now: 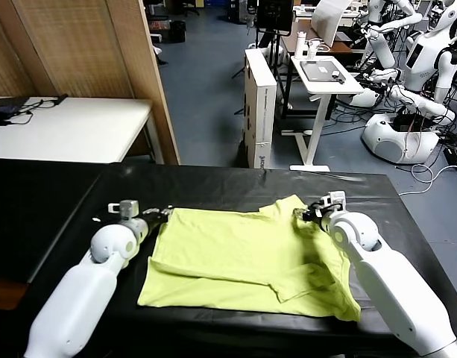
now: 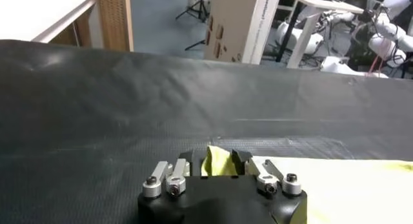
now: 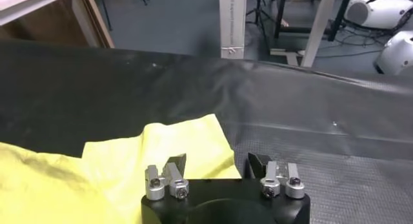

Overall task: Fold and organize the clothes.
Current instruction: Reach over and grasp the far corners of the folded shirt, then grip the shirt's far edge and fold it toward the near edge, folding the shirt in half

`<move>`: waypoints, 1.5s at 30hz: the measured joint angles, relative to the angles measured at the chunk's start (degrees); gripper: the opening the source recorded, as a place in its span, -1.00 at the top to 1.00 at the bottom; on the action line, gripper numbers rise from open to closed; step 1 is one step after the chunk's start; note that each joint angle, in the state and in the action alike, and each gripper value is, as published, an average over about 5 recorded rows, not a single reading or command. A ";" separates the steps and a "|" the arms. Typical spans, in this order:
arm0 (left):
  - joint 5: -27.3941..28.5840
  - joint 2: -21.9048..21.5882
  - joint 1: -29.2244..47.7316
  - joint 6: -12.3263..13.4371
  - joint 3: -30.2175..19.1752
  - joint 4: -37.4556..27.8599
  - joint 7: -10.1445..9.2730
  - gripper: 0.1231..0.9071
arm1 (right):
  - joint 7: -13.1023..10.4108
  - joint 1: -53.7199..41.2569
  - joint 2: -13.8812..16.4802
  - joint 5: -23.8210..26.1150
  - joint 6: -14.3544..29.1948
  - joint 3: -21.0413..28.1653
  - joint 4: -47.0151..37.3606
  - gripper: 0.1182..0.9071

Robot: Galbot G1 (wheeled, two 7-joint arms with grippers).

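The lime yellow-green T-shirt (image 1: 243, 257) lies partly folded on the black table (image 1: 57, 201), with a sleeve folded in near the right front. My left gripper (image 1: 159, 216) is at the shirt's far left corner and is closing on a pinch of the fabric (image 2: 216, 161), which sticks up between its fingers (image 2: 240, 158). My right gripper (image 1: 306, 214) is at the shirt's far right corner. Its jaws stand open, with the corner of the fabric (image 3: 187, 144) lying under and between its fingertips (image 3: 175, 163), not gripped.
The black table's far edge (image 1: 243, 168) is close behind both grippers. Behind it stand a white table (image 1: 71, 127), a wooden partition (image 1: 101, 45), a tall cardboard box (image 1: 259, 104), a white stand table (image 1: 323, 78) and other robots (image 1: 407, 82).
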State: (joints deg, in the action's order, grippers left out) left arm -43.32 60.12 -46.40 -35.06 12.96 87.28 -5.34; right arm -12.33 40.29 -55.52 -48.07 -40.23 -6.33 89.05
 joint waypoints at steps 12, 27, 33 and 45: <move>-0.49 -1.76 -3.30 -0.33 2.49 4.81 -0.68 0.94 | -0.61 4.90 2.45 -0.09 1.21 -4.04 6.67 0.94; -1.12 -5.59 -17.90 -0.48 10.40 21.19 -1.30 0.94 | -1.21 19.52 8.93 -0.51 -1.58 -13.39 20.41 0.94; -0.70 -5.64 -23.88 -1.18 11.77 27.62 -2.34 0.94 | -2.43 27.01 12.48 -0.58 -1.94 -17.34 26.20 0.94; -0.31 -6.42 -33.79 -2.47 15.53 36.54 -2.41 0.94 | -4.11 35.28 16.56 -1.28 -1.97 -18.33 33.00 0.94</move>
State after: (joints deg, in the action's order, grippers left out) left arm -43.63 53.70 -80.19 -37.54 28.49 123.82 -7.74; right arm -16.44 75.57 -38.97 -49.35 -42.20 -24.66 122.05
